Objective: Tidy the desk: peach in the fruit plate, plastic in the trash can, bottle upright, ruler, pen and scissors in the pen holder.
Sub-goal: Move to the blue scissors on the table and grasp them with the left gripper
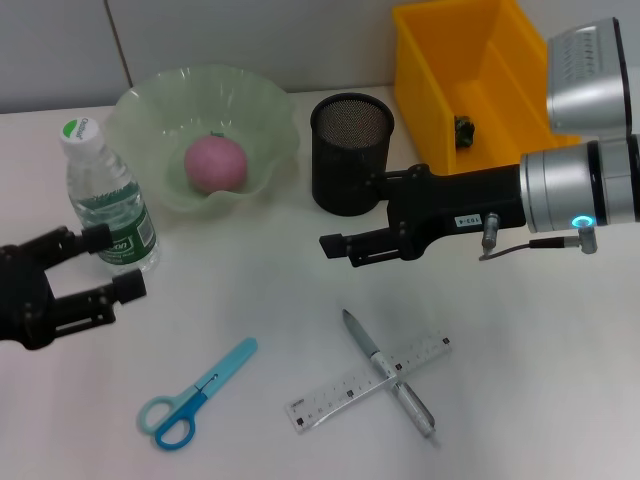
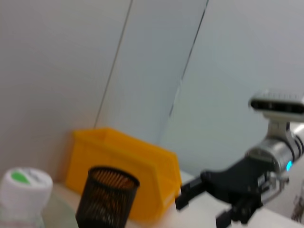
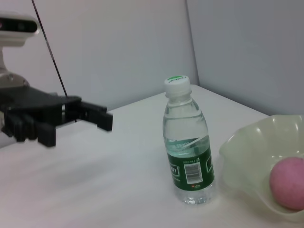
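The pink peach (image 1: 215, 163) lies in the pale green fruit plate (image 1: 255, 100). A clear bottle (image 1: 105, 200) with a green label stands upright to the plate's left. My left gripper (image 1: 115, 262) is open just in front of the bottle and apart from it, as the right wrist view shows (image 3: 76, 128). My right gripper (image 1: 340, 250) hovers open in front of the black mesh pen holder (image 1: 350, 150), holding nothing. The blue scissors (image 1: 195, 395) lie near the front, and the silver pen (image 1: 390, 372) lies crossed over the clear ruler (image 1: 350, 388).
A yellow bin (image 1: 430, 90) stands at the back right with a small dark crumpled thing (image 1: 465, 130) inside. Grey wall panels run behind the table. The white tabletop shows between the scissors and the plate.
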Robot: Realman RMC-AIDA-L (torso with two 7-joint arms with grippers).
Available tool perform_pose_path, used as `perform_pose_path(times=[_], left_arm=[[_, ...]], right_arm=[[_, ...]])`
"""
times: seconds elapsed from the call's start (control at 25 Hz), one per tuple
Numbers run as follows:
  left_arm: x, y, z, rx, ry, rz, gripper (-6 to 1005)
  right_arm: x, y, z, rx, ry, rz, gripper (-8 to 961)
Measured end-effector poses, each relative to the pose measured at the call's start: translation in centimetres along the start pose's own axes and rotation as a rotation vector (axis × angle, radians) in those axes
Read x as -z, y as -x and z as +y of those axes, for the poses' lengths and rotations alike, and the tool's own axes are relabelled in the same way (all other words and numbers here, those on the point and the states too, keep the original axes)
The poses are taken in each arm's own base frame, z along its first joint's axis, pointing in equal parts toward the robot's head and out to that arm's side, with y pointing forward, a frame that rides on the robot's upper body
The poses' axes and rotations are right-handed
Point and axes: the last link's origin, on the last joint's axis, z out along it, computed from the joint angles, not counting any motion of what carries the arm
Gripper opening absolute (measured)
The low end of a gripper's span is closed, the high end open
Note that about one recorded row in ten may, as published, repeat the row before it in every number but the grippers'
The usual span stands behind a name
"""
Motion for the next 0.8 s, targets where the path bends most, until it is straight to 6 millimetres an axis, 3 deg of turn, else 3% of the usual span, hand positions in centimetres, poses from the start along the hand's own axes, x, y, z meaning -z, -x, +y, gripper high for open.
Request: perform_pose_path(times=[0.44,0.8], left_arm=[[-0.6,0.8,0.1,-0.003,0.015,-0.087,855],[-1.5,-0.1,0.5,-0.022,0.071,-0.117,854]], right_arm=[[0.6,0.2,0.4,-0.037,0.023,0.041,780],[1.0,-0.4,0.5,-0.051,0.033,0.089,780]])
